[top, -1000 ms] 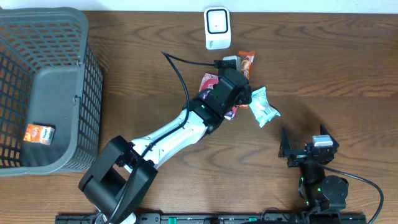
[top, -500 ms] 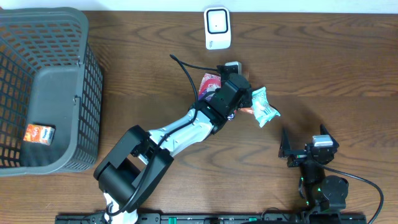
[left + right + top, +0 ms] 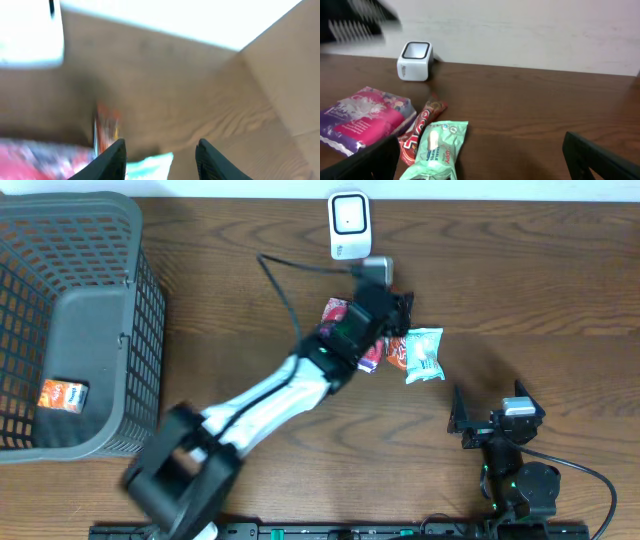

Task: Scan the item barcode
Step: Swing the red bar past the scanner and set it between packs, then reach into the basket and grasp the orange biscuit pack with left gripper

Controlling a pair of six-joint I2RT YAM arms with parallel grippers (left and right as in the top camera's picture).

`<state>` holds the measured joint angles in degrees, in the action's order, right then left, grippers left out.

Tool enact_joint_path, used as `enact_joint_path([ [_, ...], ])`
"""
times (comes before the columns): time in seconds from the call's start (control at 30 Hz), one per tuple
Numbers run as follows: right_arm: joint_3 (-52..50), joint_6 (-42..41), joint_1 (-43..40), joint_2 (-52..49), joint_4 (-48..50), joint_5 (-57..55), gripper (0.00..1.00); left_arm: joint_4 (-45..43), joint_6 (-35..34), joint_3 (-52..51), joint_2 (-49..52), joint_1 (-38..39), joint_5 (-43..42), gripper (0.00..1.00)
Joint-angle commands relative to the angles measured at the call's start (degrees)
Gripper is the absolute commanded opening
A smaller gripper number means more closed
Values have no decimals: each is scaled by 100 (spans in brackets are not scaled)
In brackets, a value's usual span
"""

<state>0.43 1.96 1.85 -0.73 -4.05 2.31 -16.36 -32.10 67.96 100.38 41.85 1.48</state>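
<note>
The left pincer point(image 3: 161, 150) hovers released and empty over the snacks, just near of the white scanner point(image 3: 349, 225). The red bar point(image 3: 421, 129) lies on the desk point(image 3: 550, 280) between the pink packet point(image 3: 365, 117) and the teal packet point(image 3: 437, 147). Next, an item must be gripped and its barcode faced to the scanner. Close neighbours crowd any grasp. The right pincer point(image 3: 490, 423) rests wide open at the near right. The basket point(image 3: 70, 240) stands at the left.

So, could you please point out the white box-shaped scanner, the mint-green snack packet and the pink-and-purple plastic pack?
white box-shaped scanner point(image 3: 415, 62), right wrist view, centre of its body.
mint-green snack packet point(image 3: 438, 146), right wrist view, middle of its printed face.
pink-and-purple plastic pack point(image 3: 365, 117), right wrist view, middle of its top face.
</note>
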Motion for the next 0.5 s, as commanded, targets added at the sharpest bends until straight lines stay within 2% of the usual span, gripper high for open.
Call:
enact_joint_path([
  [0.0,-7,44,50,9,-22,-7,99,203,1102,48,-1027,-404,72,45],
  [0.07,-7,44,50,9,-22,-7,99,608,1526,48,-1528,-651,74,46],
  [0.13,-7,46,50,9,-22,-7,99,1082,2098,48,-2031,-977,205,56],
  [0.2,-7,44,50,9,-22,-7,99,1683,2634,46,-2603,-1534,1040,68],
  [0.33,-7,46,50,9,-22,-7,99,2253,3368,46,-3093,-2592,2579,80],
  [0.37,-7,46,50,9,-22,-7,99,2306,3462,46,-3134,-2892,2863,85],
  [0.47,-7,46,50,9,-22,-7,99,2367,3554,46,-3136,-3936,3386,90],
])
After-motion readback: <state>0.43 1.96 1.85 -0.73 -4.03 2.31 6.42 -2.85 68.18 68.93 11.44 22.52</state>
